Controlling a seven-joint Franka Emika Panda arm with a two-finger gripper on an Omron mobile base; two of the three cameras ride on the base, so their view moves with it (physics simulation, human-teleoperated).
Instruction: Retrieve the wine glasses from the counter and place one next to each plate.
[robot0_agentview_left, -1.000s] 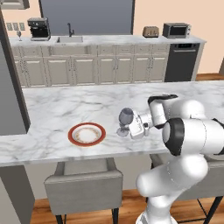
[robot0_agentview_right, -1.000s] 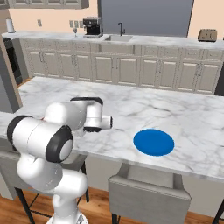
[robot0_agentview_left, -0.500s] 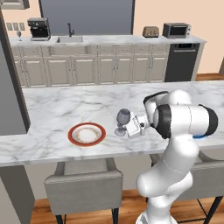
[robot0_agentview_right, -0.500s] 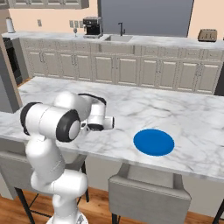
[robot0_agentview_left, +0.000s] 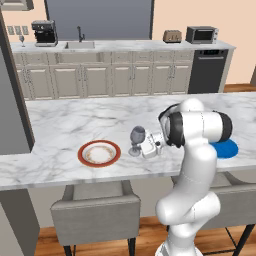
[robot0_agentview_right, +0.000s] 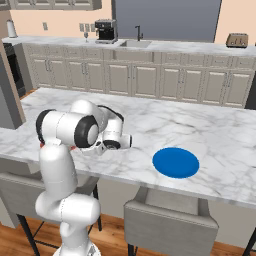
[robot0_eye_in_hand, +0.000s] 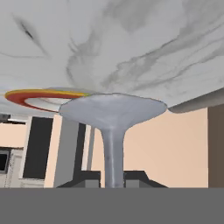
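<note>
While the white arm swung its elbow round over the last second, the translucent grey-blue stemmed wine glass (robot0_agentview_left: 137, 139) barely moved, so delivery looked nearly finished. The two-finger gripper (robot0_agentview_left: 143, 148) stayed clamped on its thin stem, foot at the marble island top (robot0_agentview_left: 75, 117), just beside the white red-rimmed plate (robot0_agentview_left: 99, 153).

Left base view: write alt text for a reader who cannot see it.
The white arm's gripper is shut on the stem of a wine glass, held upright on the marble island just right of a red-rimmed white plate. A blue plate peeks out behind the arm, beige cabinets beyond.
</note>
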